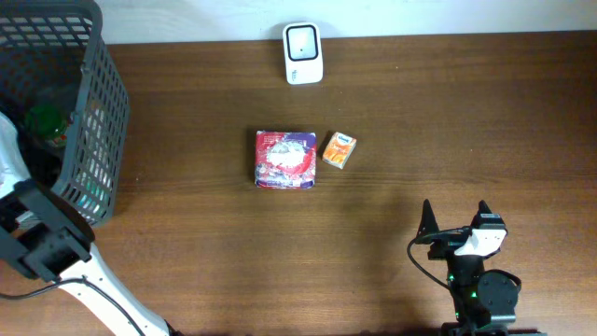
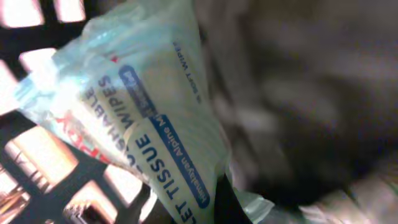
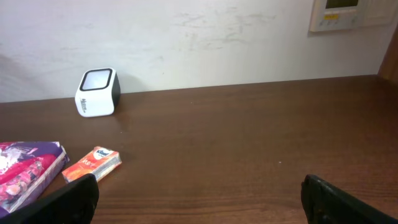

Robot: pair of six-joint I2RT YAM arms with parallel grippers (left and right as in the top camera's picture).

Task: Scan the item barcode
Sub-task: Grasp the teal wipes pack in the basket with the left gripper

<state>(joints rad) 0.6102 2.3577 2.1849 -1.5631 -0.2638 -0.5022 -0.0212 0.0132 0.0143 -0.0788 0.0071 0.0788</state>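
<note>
Across the brown bench [image 1: 420, 112], the scanner [image 1: 303, 53] stands by the wall with nothing presented to it. Down in the mesh basket [image 1: 93, 112], the left gripper is closed against a wipes pack [image 2: 149, 124], though a firm hold can't be confirmed. Lifting and scanning remain. The right gripper [image 1: 455, 210] rests spread apart.

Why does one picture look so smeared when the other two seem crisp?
Left wrist view: lens very close to the wipes pack, right half a dark blur, bright backlight through the basket mesh. Overhead: sharp, evenly lit. Right wrist: sharp, scanner clear.
</note>
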